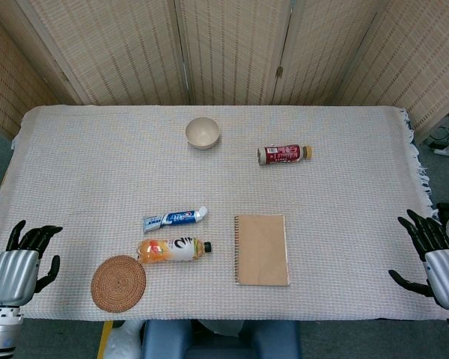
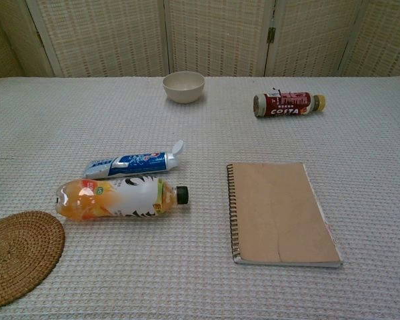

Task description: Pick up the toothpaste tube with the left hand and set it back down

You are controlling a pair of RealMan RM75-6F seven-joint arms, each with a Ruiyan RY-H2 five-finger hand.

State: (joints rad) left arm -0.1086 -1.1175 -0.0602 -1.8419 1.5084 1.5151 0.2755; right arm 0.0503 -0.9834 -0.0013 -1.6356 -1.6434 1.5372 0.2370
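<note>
Toothpaste tube (image 1: 175, 218) (image 2: 135, 161): blue and white, white cap. I see it lying flat on the tabletop (image 1: 344, 224), cap pointing right. Untouched.

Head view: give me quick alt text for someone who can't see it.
The toothpaste tube lies untouched mid-table beside an orange drink bottle, with both hands open at the near corners: left hand, right hand. A notebook, coaster, bowl and red bottle lie around.

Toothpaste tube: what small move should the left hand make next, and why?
Probably reach the left hand forward and inward toward the tube. The hand sits open at the table's near-left edge, holding nothing, while the tube lies untouched just behind the orange bottle.
</note>
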